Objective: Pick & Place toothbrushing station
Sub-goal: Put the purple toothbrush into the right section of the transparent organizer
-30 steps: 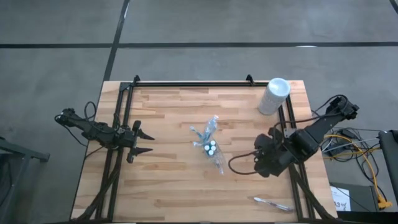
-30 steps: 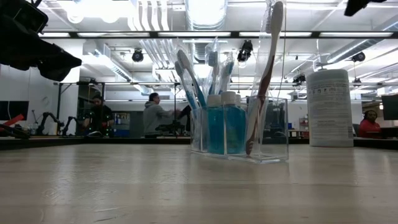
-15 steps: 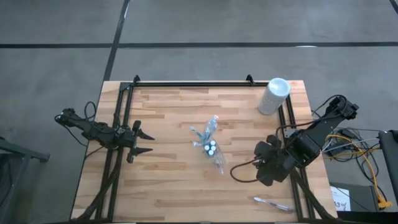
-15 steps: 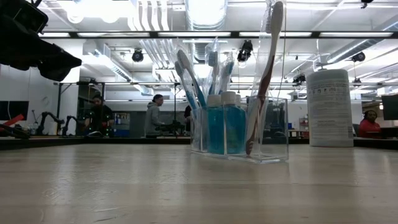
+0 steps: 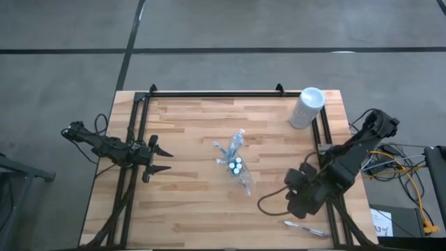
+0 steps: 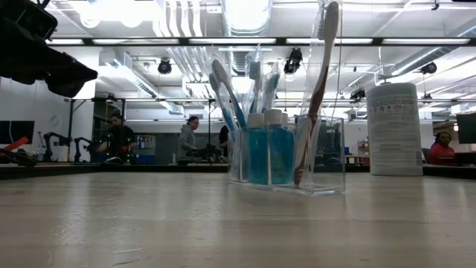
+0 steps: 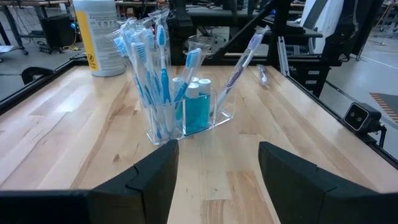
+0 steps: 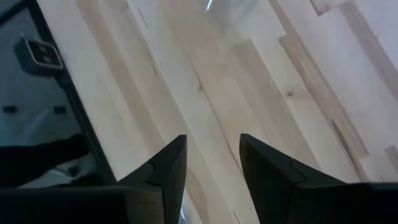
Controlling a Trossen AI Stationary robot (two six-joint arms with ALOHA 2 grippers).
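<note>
From up top I see a loose toothbrush (image 5: 305,228) just past my R fingers (image 5: 291,201), spread & empty, while L fingers (image 7: 217,171), wide, face the toothbrushing station (image 7: 180,93) mid-surface.

tabletop (image 5: 188,202): light wood planks | centre: clear holder (image 5: 235,164) of toothbrushes, tubes | far-right corner: white cylinder (image 5: 306,107) | near-right edge: wrapped toothbrush (image 5: 305,227)
</note>
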